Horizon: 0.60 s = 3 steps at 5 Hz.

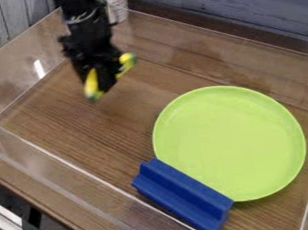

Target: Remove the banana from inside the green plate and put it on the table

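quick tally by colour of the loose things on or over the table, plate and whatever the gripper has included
Yellow: 1, the banana held in the gripper over the table
Green: 1, the green plate
Blue: 1, the blue block at the plate's near edge
Total: 3

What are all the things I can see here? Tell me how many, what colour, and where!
banana: one, yellow, held in the hand above the table, left of the plate
plate: one, lime green, empty, on the table at right
block: one, blue, at the plate's near-left edge
table: one, brown wood grain, under everything
walls: clear, around the table's edges
bottle: one, white with a label, behind the far wall
hand: one, black, shut on the banana, over the table's far left
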### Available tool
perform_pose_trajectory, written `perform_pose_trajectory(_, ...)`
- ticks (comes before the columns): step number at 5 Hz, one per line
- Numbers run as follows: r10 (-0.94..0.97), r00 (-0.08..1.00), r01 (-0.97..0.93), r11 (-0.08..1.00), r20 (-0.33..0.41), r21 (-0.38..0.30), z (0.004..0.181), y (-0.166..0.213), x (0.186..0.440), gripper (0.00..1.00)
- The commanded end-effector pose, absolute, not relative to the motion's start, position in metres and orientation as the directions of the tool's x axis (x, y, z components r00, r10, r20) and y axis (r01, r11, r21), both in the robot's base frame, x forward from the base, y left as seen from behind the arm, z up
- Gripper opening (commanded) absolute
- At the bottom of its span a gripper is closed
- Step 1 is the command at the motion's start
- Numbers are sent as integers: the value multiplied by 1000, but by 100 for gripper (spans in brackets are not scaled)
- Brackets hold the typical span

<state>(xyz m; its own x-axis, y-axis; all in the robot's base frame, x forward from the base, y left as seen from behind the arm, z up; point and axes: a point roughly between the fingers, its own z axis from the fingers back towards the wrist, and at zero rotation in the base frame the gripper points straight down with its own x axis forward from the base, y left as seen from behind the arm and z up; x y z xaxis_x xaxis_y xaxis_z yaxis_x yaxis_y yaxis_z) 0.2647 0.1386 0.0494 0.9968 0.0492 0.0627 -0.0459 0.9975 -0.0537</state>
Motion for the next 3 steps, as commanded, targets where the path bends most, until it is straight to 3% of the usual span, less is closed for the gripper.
perform_pose_trajectory(1, 29, 997, -27, 999, 73, -17, 41, 152, 258, 0)
perform_pose_trajectory(3, 14, 1000, -14, 1000, 25, -25, 27, 150, 258, 0)
